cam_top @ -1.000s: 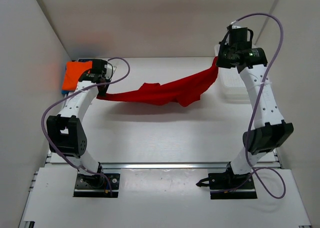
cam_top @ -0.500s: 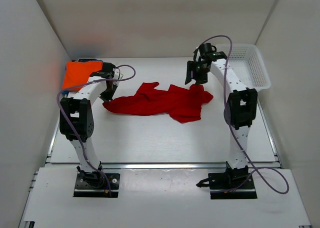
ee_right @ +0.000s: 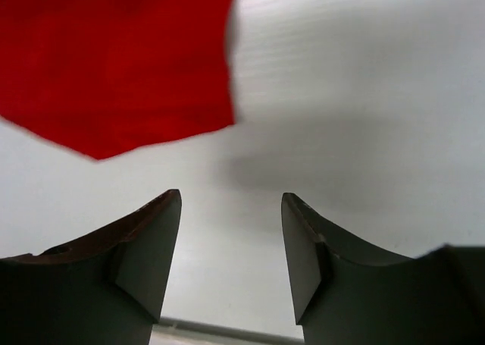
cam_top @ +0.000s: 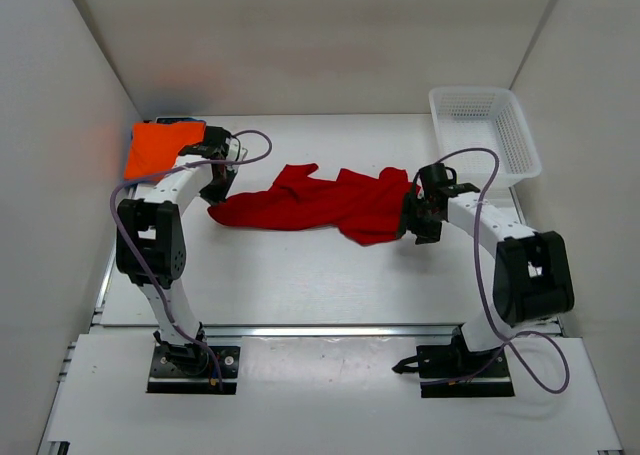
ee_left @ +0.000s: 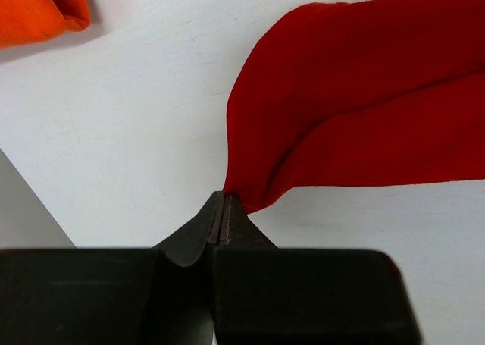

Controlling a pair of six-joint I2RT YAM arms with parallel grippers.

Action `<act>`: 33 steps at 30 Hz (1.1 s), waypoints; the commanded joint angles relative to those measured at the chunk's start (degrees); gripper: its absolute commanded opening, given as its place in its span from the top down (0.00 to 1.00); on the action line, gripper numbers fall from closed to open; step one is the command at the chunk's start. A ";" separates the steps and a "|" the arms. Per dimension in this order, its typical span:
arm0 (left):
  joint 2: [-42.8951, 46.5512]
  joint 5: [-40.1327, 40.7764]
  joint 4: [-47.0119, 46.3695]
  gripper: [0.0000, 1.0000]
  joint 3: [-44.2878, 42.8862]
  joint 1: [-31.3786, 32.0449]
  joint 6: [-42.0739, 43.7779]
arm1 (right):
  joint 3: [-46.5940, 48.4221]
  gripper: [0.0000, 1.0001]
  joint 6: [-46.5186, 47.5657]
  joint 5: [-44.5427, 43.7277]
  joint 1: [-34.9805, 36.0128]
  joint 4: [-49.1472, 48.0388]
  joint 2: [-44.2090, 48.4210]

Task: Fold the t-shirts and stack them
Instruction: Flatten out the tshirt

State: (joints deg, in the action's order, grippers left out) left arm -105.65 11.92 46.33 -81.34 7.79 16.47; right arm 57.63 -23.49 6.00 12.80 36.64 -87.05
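the white table has a smooth, matt top. the red shirt lies on its middle, a soft cloth crumpled into a long wrinkled band from left to right. the white plastic basket, a lattice of small holes, stands at the far right corner. the orange shirt lies folded at the far left corner. the left arm is bent down to the band's left tip, and the left claw is pressed together, pinching that tip. the right arm is low, with the right claw wide apart and holding nothing, just beside the band's right end.
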 commanded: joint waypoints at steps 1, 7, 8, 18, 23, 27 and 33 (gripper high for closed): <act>3.60 -1.46 -0.09 1.00 0.31 0.30 -0.65 | 1.25 0.48 -3.68 -1.16 -1.29 -10.46 -3.73; 3.69 -1.72 -0.80 1.00 0.92 0.12 -0.65 | 1.87 0.50 -4.38 -1.43 0.99 -13.09 -8.13; 3.69 -1.29 -0.71 1.00 1.09 0.38 -0.65 | 1.96 0.50 -4.20 -1.95 0.74 -12.91 -9.36; 3.60 -1.03 -0.54 1.00 0.22 -0.06 -0.56 | 7.76 0.57 -1.65 -3.80 4.16 -5.80 -18.69; 4.04 -0.41 -0.80 1.00 1.09 -0.15 -0.82 | 7.33 1.00 -2.00 -3.54 5.22 -4.74 -19.57; 4.22 -0.32 -0.62 1.00 1.19 -0.24 -0.65 | 5.23 1.00 -2.61 -0.56 2.33 -5.61 -17.47; 7.98 2.49 -0.27 1.00 6.44 -1.99 2.51 | -9.43 1.00 -2.62 3.76 -4.18 -6.07 -0.89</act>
State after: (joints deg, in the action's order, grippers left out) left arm -103.55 12.29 45.78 -77.84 7.16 17.12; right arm 54.83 -26.81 8.69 10.76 26.22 -96.09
